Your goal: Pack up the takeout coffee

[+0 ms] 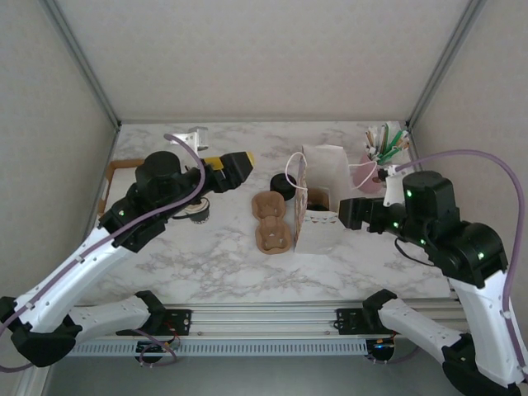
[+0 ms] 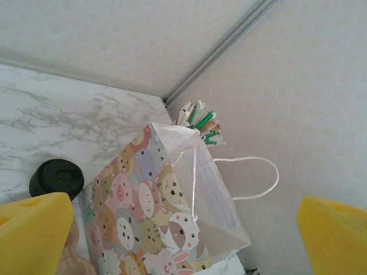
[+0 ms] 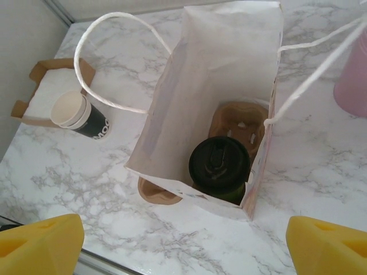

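My right pincer [image 3: 183, 246], spread and empty, looks into the bag [image 3: 189, 86]: coffee [image 3: 221, 166] sits inside on a carrier [image 3: 243, 120]. Left pincer [image 2: 184, 235], spread too, faces its patterned side; second coffee [image 2: 56, 177] and spare carrier [image 1: 272, 223] stand there.

left gripper [image 2: 183, 234], right gripper [image 3: 183, 243]: both agape

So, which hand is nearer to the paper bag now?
Right. The right hand is close beside the right side of the paper bag; the left hand is farther away, off its left side.
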